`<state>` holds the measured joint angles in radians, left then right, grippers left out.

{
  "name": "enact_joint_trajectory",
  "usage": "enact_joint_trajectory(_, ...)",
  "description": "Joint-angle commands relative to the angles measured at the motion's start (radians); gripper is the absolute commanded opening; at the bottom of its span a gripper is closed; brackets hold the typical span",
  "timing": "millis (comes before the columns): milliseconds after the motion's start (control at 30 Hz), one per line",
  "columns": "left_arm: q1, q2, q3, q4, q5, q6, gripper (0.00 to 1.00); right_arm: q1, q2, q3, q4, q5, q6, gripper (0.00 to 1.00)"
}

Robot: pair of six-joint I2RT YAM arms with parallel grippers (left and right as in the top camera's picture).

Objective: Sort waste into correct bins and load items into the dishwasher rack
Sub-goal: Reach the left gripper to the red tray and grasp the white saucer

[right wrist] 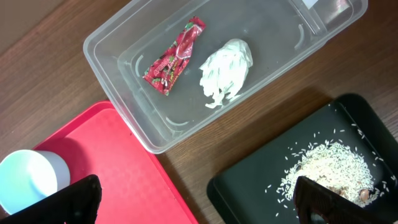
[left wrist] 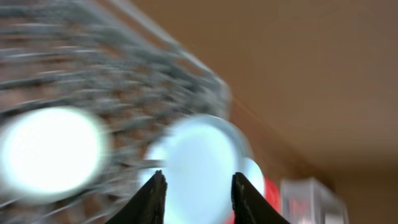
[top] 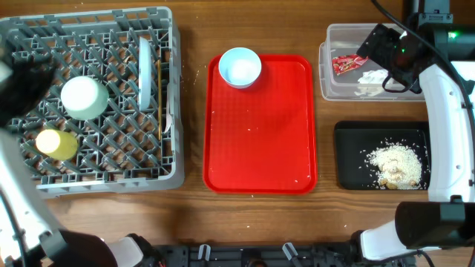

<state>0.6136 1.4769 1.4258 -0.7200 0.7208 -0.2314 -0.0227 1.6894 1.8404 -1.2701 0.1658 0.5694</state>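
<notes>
Rack (top: 111, 169), left: one plate (top: 145, 74) stands on edge, its long axis running far-to-near. One stick (top: 158, 104) lies just beside it, parallel. One bowl (top: 84, 98) sits mouth down, with one cup (top: 57, 144) near it. A second bowl (top: 240, 67) stands upright at the far edge of the red tray (top: 260, 141).

Tub (top: 330, 81): one wrapper (right wrist: 174, 56), lying diagonally, and one scrap (right wrist: 227, 71), apart. Black tray (top: 349, 163): one food heap (top: 395, 163).

My right gripper (right wrist: 199, 208) hangs near the tub, fingers wide, empty. My left gripper (left wrist: 198, 199), in a blurred view, seems parted and empty, by the rack.
</notes>
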Motion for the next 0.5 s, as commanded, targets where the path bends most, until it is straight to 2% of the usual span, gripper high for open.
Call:
enact_joint_trajectory(0, -0.336, -0.049, 0.096, -0.002, -0.142, 0.008, 0.36, 0.002, -0.006, 0.012, 0.002, 0.014, -0.018, 1.00)
enact_joint_trajectory(100, -0.678, -0.042, 0.106, 0.023, -0.383, 0.124, 0.50, 0.002, -0.006, 0.012, 0.003, 0.014, -0.018, 1.00)
enact_joint_trajectory(200, -0.966, 0.017, 0.106, 0.069, -0.679, 0.207, 0.57, 0.002, -0.006, 0.012, 0.002, 0.014, -0.017, 1.00)
enact_joint_trajectory(333, -1.155, 0.162, 0.106, 0.173, -0.809, 0.282, 0.63, 0.002, -0.006, 0.012, 0.002, 0.014, -0.017, 1.00)
enact_joint_trajectory(400, -1.182, 0.247, 0.106, 0.224, -0.809, 0.304, 0.63, 0.002, -0.006, 0.012, 0.002, 0.014, -0.018, 1.00)
enact_joint_trajectory(467, -1.188, 0.338, 0.106, 0.275, -0.809, 0.306, 0.72, 0.002, -0.006, 0.012, 0.002, 0.014, -0.017, 1.00)
